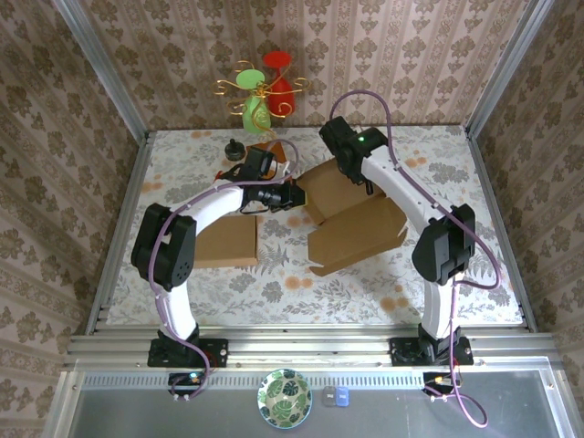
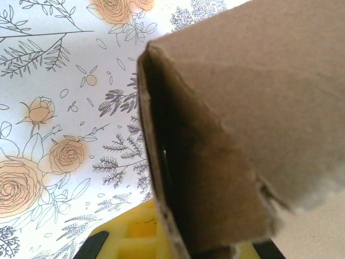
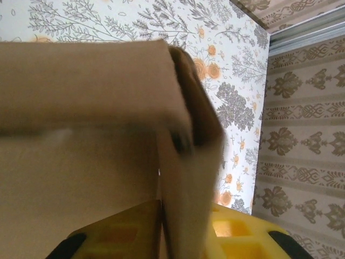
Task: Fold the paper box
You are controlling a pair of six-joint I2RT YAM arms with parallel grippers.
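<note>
The brown paper box (image 1: 351,219) lies partly folded at the middle of the table, its flaps standing up. My left gripper (image 1: 290,196) is at the box's left flap. In the left wrist view that flap's edge (image 2: 215,162) runs down between the yellow fingers (image 2: 135,237), and the gripper (image 2: 186,249) is shut on it. My right gripper (image 1: 351,178) is at the box's far side. The right wrist view has a cardboard wall (image 3: 186,178) between the yellow fingers (image 3: 242,237), but this gripper (image 3: 183,245) is not yet shut on it.
A second flat brown cardboard piece (image 1: 226,242) lies under the left arm. A red, green and gold ornament (image 1: 260,91) and a small black object (image 1: 234,148) stand at the back. A patterned bowl (image 1: 284,399) sits off the table by the bases.
</note>
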